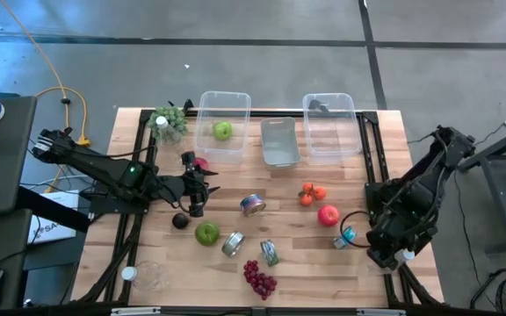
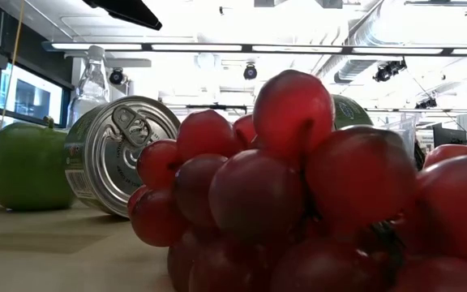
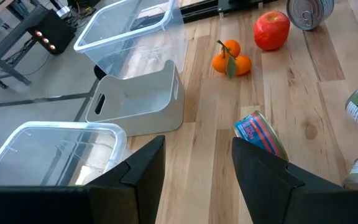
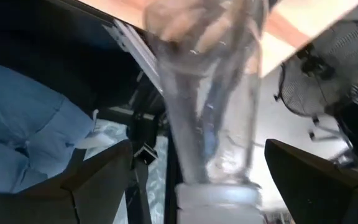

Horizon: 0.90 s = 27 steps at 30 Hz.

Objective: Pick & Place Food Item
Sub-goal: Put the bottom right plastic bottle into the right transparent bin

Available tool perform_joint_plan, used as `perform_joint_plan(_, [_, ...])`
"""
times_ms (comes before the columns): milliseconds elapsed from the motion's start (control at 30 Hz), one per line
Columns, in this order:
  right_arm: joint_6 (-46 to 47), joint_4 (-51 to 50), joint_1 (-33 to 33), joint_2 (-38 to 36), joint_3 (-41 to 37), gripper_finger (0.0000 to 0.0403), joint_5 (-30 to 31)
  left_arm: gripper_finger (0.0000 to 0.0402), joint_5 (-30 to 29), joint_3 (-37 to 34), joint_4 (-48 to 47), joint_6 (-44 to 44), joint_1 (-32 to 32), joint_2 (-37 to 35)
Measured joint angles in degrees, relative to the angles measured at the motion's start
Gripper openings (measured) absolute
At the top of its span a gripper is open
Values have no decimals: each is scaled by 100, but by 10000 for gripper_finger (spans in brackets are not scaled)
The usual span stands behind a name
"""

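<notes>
Hovering mid-table: left gripper (image 1: 195,189), fingers apart, nothing between them. The left wrist view confirms that; the high view can't resolve the gap.

Food near it, per high view:
- dark plum (image 1: 180,220) just beside it
- green apple (image 1: 206,233) next to the plum
- small red item (image 1: 202,162) on the far side, partly hidden by the arm

A 2nd green apple (image 1: 222,131) already sits in the left clear bin (image 1: 224,98).

Left wrist cam looks past all that. It shows the grey tray (image 3: 135,102), oranges (image 3: 232,57), red apple (image 3: 271,30) and a blue-label can (image 3: 261,134) lying on its side.

Right gripper (image 1: 385,253) is parked at the table's right edge, jaws wide. The right wrist view shows a clear bottle (image 4: 210,93) between the fingers, with no contact visible.

Low view shows the left gripper's fingers at the top edge, and red grapes (image 2: 298,186) filling the frame, with a silver can (image 2: 116,154) and an apple behind.
</notes>
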Motion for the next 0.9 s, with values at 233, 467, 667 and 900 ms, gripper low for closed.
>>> perform_joint_plan(233, [923, -19, 328, -2, 0, 356, 363, 177, 0, 0, 0, 0, 1, 0])
perform_joint_plan(467, [1003, 139, 428, -2, 0, 356, 384, 177, -1, 0, 0, 0, 0, 0])
perform_joint_plan(667, [994, 103, 433, -2, 0, 332, 335, 177, 0, 0, 0, 0, 1, 0])
perform_joint_plan(900, [967, 103, 433, -2, 0, 263, 432, 177, 1, 0, 0, 0, 1, 0])
